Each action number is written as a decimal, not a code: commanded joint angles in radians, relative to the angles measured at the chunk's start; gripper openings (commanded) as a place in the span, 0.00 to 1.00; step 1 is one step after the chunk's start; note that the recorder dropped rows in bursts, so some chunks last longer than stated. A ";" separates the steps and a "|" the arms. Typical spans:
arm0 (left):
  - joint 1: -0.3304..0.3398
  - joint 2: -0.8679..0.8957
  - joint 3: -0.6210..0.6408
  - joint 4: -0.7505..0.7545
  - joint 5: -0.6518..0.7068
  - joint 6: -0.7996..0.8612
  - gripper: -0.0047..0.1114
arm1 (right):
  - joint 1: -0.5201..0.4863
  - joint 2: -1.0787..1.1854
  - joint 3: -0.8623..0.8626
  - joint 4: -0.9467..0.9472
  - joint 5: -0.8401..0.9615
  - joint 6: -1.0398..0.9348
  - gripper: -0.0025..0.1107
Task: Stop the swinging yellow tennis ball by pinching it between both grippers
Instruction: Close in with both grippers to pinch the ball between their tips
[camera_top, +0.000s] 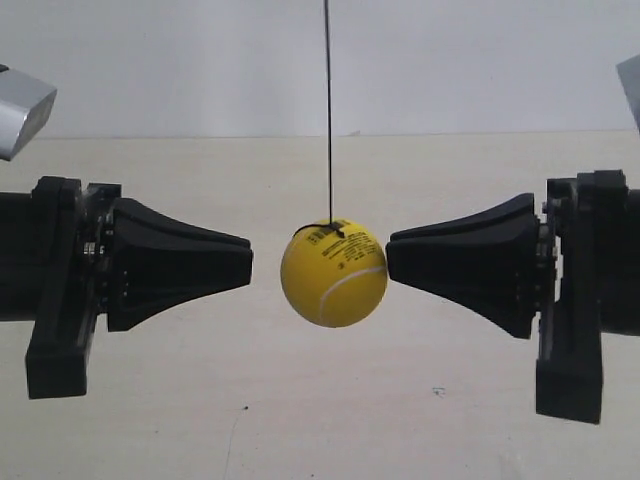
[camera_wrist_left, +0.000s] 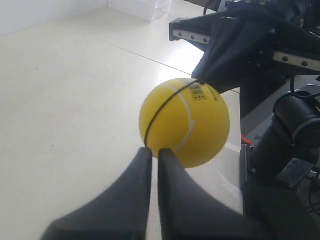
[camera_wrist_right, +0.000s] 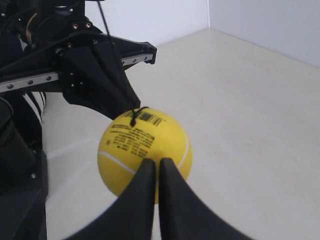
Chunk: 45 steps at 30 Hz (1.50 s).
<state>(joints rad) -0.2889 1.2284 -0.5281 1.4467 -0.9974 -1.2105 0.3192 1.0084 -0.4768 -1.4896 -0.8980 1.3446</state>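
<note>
Exterior view. Counted: one yellow tennis ball (camera_top: 334, 275), one thin dark string (camera_top: 328, 110), two black grippers. Hanging clear above the pale table (camera_top: 300, 430) on that string, cut off by the top edge. Set between the two blunt tips: just apart from the gripper at the exterior view's left (camera_top: 249, 268), touching or all but touching the gripper at the exterior view's right (camera_top: 390, 258). Impossible to tell from this side-on angle whether either pair of fingers is parted. Both arms cropped by the frame edges. One grey shape (camera_top: 20, 105) in an upper corner and a second grey shape (camera_top: 630, 85) in the other, cropped too far to identify.

Left wrist view. Left gripper (camera_wrist_left: 152, 151) blurred, base cropped, two fingers pressed together with only a thin slit between, clasping nothing. Tips at the ball's (camera_wrist_left: 192, 125) near edge; contact or a hair short, not decidable. String (camera_wrist_left: 162, 110) as one dark line across the yellow. One barcode (camera_wrist_left: 197, 92), unreadable. Right gripper (camera_wrist_left: 201, 79) beyond, tip at the ball's far side, finger gap hidden.

Right wrist view. Right gripper (camera_wrist_right: 152, 164) likewise blurred and cropped, fingers closed flat against each other, gripping nothing, tips overlapping the ball (camera_wrist_right: 135, 150). Barcode (camera_wrist_right: 149, 118) and print lines too small to read. Left gripper (camera_wrist_right: 131, 111) behind the ball, tip by the string's knot; touching or not, unclear.
</note>
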 joint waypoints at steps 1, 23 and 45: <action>-0.006 0.001 -0.004 0.007 -0.030 0.005 0.08 | 0.013 -0.009 0.000 -0.012 -0.002 0.011 0.02; -0.013 0.036 -0.004 0.001 -0.056 0.034 0.08 | 0.052 0.081 0.000 0.033 -0.017 -0.064 0.02; -0.013 0.036 -0.004 0.006 -0.059 0.034 0.08 | 0.052 0.081 0.000 0.034 -0.011 -0.064 0.02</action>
<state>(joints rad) -0.2982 1.2644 -0.5281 1.4533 -1.0491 -1.1827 0.3690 1.0906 -0.4768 -1.4655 -0.8882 1.2899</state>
